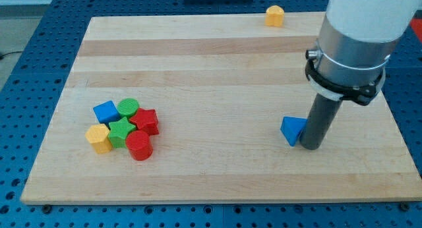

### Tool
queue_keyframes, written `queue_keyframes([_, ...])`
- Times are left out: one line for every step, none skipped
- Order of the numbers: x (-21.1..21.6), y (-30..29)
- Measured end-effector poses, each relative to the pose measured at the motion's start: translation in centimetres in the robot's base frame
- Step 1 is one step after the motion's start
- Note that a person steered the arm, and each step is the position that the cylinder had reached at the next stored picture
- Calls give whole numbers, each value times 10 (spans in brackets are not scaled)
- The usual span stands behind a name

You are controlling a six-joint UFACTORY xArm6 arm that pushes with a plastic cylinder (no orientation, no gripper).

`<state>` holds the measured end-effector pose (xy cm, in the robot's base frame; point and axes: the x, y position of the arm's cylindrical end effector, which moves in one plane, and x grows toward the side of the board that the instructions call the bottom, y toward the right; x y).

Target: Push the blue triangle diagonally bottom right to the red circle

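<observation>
- Wooden board, pale and striped with grain, fills most of the view and rests on a blue perforated bench.
- Taking the blue triangle as my landmark: it sits on the board's right half, nearer the view's bottom edge than the top.
- My tip stands on the board just to the view's right of the triangle, touching it or very nearly so; the rod's dark shaft hides the block's right corner, so I cannot tell which.
- I carry no fingers at all, only this straight rod, so nothing is open, closed or gripping; the rod holds nothing and merely stands beside the triangle.
- Above the triangle's right side my grey-and-white arm rises out of the view's top, ringed by a black collar.
- Well to the view's left of the triangle, at about the same height, lies a tight cluster of six blocks.
- Nearest the triangle in that cluster are the red circle, at the cluster's bottom right, and a second red block just above it, its shape unclear.
- Farther left come a green star, a green circle, a blue cube and a yellow block, all touching or almost touching their neighbours.
- Far above the triangle, at the board's top edge, an orange-yellow block sits alone, well apart from everything else.
</observation>
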<state>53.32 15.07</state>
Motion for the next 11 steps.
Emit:
queue_keyframes([-13, 27])
queue_keyframes([-32, -14])
queue_keyframes([-38, -34])
queue_keyframes([4, -46])
queue_keyframes([16, -60])
queue_keyframes([10, -76])
queue_keyframes([-5, -87])
queue_keyframes([-9, -128])
queue_keyframes([-9, -161])
queue_keyframes([-9, -172])
queue_keyframes([-17, -172])
